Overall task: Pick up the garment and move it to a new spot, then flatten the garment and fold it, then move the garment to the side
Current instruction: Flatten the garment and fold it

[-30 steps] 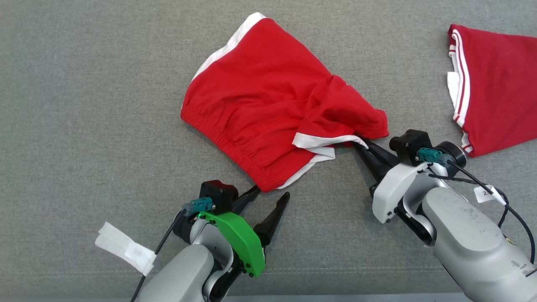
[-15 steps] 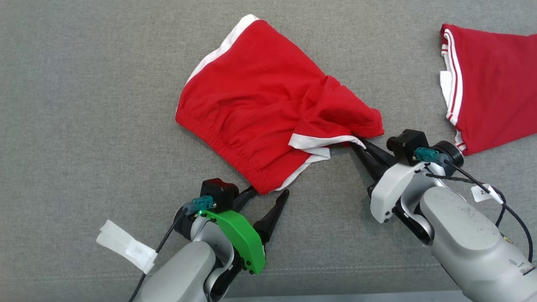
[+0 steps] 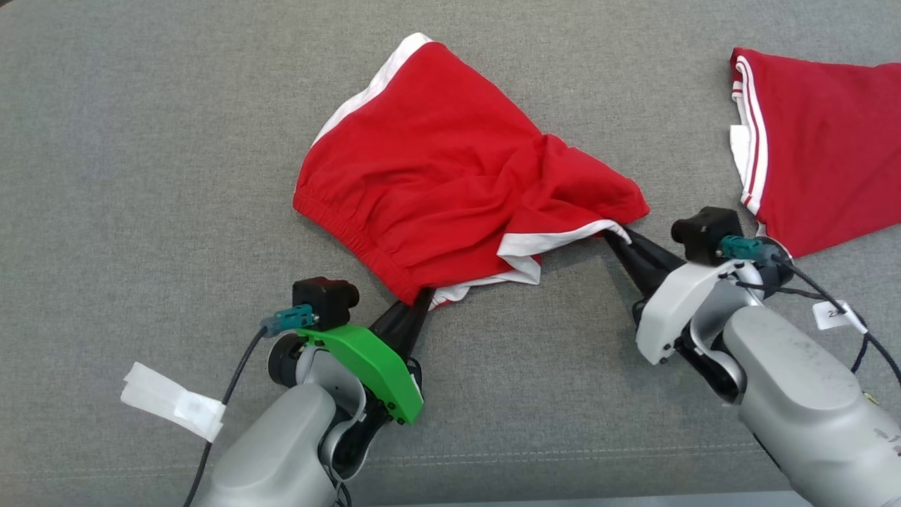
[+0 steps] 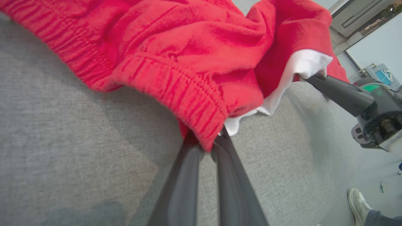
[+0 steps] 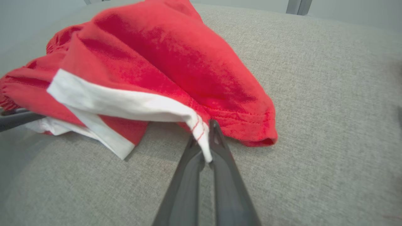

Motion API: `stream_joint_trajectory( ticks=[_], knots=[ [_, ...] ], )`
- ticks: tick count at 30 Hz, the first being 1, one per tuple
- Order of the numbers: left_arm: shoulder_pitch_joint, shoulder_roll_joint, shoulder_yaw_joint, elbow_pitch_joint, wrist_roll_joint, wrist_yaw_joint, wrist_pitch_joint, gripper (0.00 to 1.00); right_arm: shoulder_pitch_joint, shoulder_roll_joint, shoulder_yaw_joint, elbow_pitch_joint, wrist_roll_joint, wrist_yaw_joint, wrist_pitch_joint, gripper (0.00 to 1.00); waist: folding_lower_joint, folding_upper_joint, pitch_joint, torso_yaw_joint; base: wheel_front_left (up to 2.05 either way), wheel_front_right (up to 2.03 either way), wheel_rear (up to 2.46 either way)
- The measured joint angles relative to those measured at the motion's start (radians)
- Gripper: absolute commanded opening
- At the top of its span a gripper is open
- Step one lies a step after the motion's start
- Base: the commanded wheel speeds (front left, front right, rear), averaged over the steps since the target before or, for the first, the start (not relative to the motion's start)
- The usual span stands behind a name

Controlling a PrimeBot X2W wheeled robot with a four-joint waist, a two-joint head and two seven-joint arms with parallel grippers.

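Red cotton shorts w/ white side trim [image 3: 436, 162] lie bunched on the grey woven fabric surface [image 3: 141, 176], mid head view, w/ most of the cloth resting down. Your left gripper [image 3: 421, 299] is clamped on the near corner of the gathered elastic waistband [image 4: 194, 103]. The left wrist view shows both fingers pinched tight w/ red cloth between them. Your right gripper [image 3: 619, 239] is clenched on the white hem band [image 5: 125, 100] at the leg-opening corner, on the right side of the shorts.

Step in hand, as I read it: lift & carry to a new spot. To do it well:
- Raise both arms together at the same rate, so neither pinch takes all the weight.
- Ease the arms apart as you lift. The mid section is twisted & folded over itself, and light tension should pull that out.
- The right pinch looks thin, just hem edge in the tips. Go slow, no jerks, or it may slip.
- The left bite has waistband & poss. some white trim under it; can't tell how many layers. If the shorts hang lopsided, set down & regrip.
- Steer clear of the second red garment w/ white stripes [image 3: 823, 141], just beside the right arm's wrist. Don't drag it along.
- Land the far edge first, then draw back toward you, so there's less smoothing after.
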Motion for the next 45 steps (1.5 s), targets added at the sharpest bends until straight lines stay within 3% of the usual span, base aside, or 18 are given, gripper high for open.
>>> stream_joint_trajectory(
  ticks=[3, 9, 17, 22, 27, 28, 35, 41, 45],
  knots=[
    [0.000, 0.026, 0.034, -0.010, -0.035, -0.001, 0.025, 0.00, -0.002, -0.040, -0.022, -0.012, 0.049, 0.008, 0.026, 0.00, 0.0000, 0.0000, -0.013, -0.002, 0.00, 0.00, 0.00],
    [-0.002, 0.181, 0.079, -0.056, -0.059, -0.004, 0.089, 0.00, -0.011, -0.136, -0.049, -0.049, 0.118, 0.008, 0.102, 0.00, 0.0000, 0.0000, -0.044, -0.004, 0.00, 0.00, 0.00],
    [0.037, 0.204, 0.056, -0.190, -0.172, -0.019, 0.206, 0.00, 0.096, -0.144, 0.053, -0.185, 0.284, 0.008, 0.218, 0.00, 0.0000, 0.0000, -0.068, -0.009, 0.00, 0.00, 0.00],
    [0.152, 0.262, -0.014, -0.335, -0.251, -0.019, 0.313, 0.00, 0.215, -0.170, 0.070, -0.312, 0.455, 0.008, 0.291, 0.00, 0.0000, 0.0000, -0.090, -0.019, 0.00, 0.00, 0.00],
    [0.158, 0.390, -0.025, -0.557, -0.259, -0.019, 0.373, 0.00, 0.283, -0.262, -0.042, -0.499, 0.622, 0.008, 0.294, 0.00, 0.0000, 0.0000, -0.131, -0.025, 0.00, 0.00, 0.00],
    [0.155, 0.443, 0.004, -0.636, -0.281, -0.019, 0.384, 0.00, 0.305, -0.299, -0.093, -0.596, 0.671, 0.007, 0.274, 0.00, 0.0000, 0.0000, -0.151, -0.027, 0.00, 0.00, 0.00],
    [0.142, 0.620, 0.124, -0.899, -0.327, -0.017, 0.459, 0.00, 0.368, -0.422, -0.265, -0.921, 0.779, 0.008, 0.183, 0.00, 0.0000, 0.0000, -0.224, -0.045, 0.00, 0.00, 0.00],
    [0.119, 0.707, 0.210, -1.147, -0.455, 0.061, 0.557, 0.00, 0.421, -0.546, -0.434, -1.158, 0.840, 0.007, 0.154, 0.00, 0.0000, 0.0000, -0.263, -0.087, 0.00, 0.00, 0.00],
    [0.075, 0.749, 0.283, -1.214, -0.532, 0.142, 0.607, 0.00, 0.447, -0.615, -0.498, -1.190, 0.888, -0.043, 0.190, 0.00, -0.0001, 0.0000, -0.256, -0.113, 0.00, 0.00, 0.00]
  ],
)
